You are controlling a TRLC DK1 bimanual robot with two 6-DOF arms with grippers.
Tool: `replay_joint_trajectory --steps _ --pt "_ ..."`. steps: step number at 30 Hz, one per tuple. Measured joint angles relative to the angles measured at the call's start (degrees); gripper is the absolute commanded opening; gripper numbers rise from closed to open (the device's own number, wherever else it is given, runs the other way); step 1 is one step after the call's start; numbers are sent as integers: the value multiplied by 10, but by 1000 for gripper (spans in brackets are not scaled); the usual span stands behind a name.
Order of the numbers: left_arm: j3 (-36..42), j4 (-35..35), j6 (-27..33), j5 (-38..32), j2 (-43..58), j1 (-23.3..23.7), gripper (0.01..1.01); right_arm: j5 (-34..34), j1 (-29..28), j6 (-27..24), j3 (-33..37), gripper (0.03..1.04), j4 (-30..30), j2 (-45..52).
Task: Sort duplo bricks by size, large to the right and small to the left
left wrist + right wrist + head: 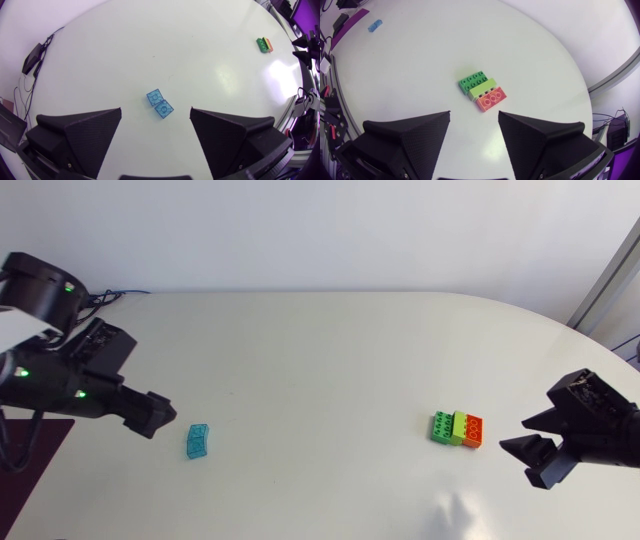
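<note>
Two small translucent blue bricks (199,440) (160,104) lie joined on the white table (320,370) at the left. My left gripper (158,418) (155,122) hangs just left of them, open, and they lie just ahead of its fingertips, untouched. At the right, three large bricks sit pressed side by side: green (442,426) (474,81), lime (459,428) (484,89) and orange (474,431) (491,98). My right gripper (515,434) (474,115) is just right of this row, open and empty, with the orange brick ahead of its fingers.
A black box with cables (32,57) lies near the table's far left edge. The curved table edge runs close behind my right gripper.
</note>
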Motion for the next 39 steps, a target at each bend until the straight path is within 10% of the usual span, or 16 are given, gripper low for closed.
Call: replay_joint_trajectory --steps 14,39 --pt "-85 52 -1 -29 -191 65 961 42 12 113 -51 839 71 -162" --pt "-219 195 17 -86 -346 101 959 72 -3 135 -162 839 198 -311"
